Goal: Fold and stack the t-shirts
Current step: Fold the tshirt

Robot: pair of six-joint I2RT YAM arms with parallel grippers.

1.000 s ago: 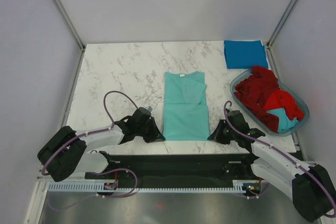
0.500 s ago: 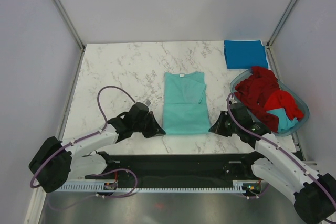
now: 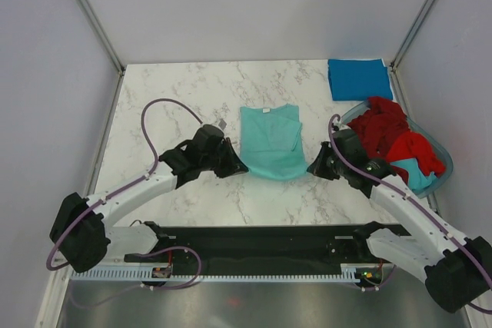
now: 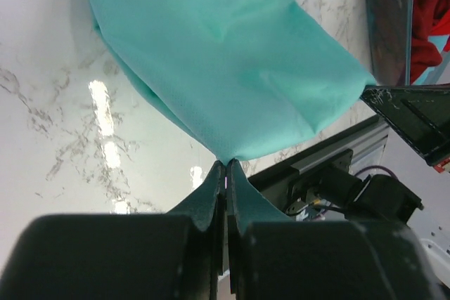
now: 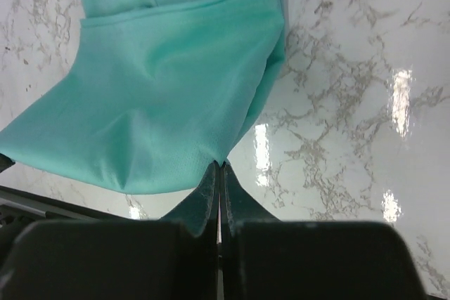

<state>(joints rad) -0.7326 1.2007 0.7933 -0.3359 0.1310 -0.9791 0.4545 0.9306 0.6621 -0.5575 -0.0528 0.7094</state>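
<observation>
Top external: left gripper [image 3: 238, 168] and right gripper [image 3: 311, 172] are each pinched tight on a near corner of the teal t-shirt [image 3: 269, 140], its hem lifted off the table [image 3: 177, 97]. The blue t-shirt [image 3: 359, 79] sits folded at the far right, and the red t-shirts [image 3: 384, 132] are in the basket [image 3: 444, 160].

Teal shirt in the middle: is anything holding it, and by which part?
Yes. The left hand and right hand each pinch a near corner of the teal t-shirt, at its bottom edge.

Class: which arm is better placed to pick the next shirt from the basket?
Probably the right: the right tool is nearer the basket, while the left tool is across the green shirt from it. Both are shut on that shirt's hem.
</observation>
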